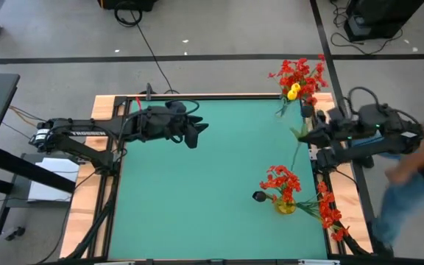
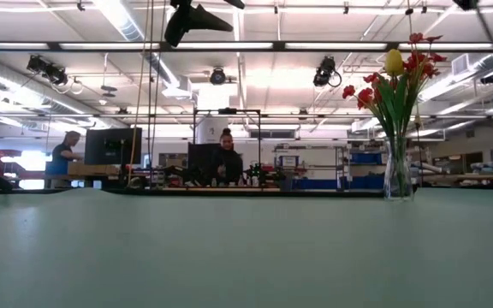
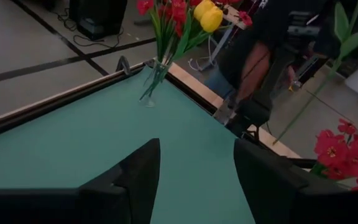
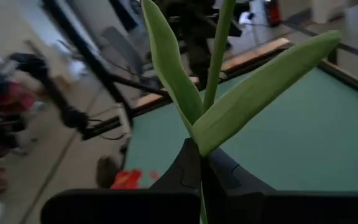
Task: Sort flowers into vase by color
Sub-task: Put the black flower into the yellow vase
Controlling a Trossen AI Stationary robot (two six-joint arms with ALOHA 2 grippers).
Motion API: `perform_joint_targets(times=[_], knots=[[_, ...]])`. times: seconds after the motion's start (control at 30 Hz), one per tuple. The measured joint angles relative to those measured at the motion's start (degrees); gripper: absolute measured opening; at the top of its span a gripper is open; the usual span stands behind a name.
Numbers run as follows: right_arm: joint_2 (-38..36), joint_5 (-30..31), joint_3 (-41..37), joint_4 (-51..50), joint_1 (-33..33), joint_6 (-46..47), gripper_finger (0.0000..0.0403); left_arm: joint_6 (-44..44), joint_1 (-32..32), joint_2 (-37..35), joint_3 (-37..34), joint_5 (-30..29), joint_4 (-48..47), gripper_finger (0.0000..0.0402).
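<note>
My right gripper (image 1: 306, 135) is above the table's right edge, shut on a green flower stem (image 4: 219, 50) with two long leaves (image 4: 260, 87); its dark bloom shows in the high view. A clear vase (image 1: 283, 107) at the far right corner holds red blooms and two yellow flowers (image 1: 293, 92); the low view shows the vase (image 2: 398, 171) standing upright. A yellow vase (image 1: 285, 207) near the right edge holds red blooms and a dark head (image 1: 258, 196). More red flowers (image 1: 330, 215) lie beside it. My left gripper (image 1: 195, 134) hangs open over the far left of the table. My right gripper pinches the green stem between its two fingers just below where the two leaves branch off (image 4: 199, 146). The fingers lie across the stem. The flower is lifted clear of the table, and the stem's thin lower part (image 1: 294, 154) trails away from the gripper.
A person (image 1: 418, 169) stands close to the table's right side behind the right arm. The green mat (image 1: 197, 199) is bare in the middle and on the left. Wooden rails edge the table. People work at benches far behind the table in the low view.
</note>
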Motion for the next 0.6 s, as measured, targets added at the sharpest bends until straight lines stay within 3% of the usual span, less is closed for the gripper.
perform_joint_targets(times=[0.13,0.3,0.47,0.6], knots=[[-8.51,-3.11,-5.73,-0.4,1.22,0.77,0.0002,-1.86,-0.42,0.0,0.0,0.01,-0.04,0.021],[-16.53,-11.18,-13.69,0.72,1.29,-0.22,0.0002,-2.68,-0.72,0.0,0.0,0.0,-0.07,0.021],[-20.51,-19.79,-21.73,10.25,1.29,1.07,0.0002,-4.65,-0.71,0.0,0.0,0.0,-0.13,0.021],[-21.09,-22.98,-25.65,18.14,1.29,2.26,0.0002,-5.3,-0.71,0.0,0.0,0.0,-0.22,0.021]])
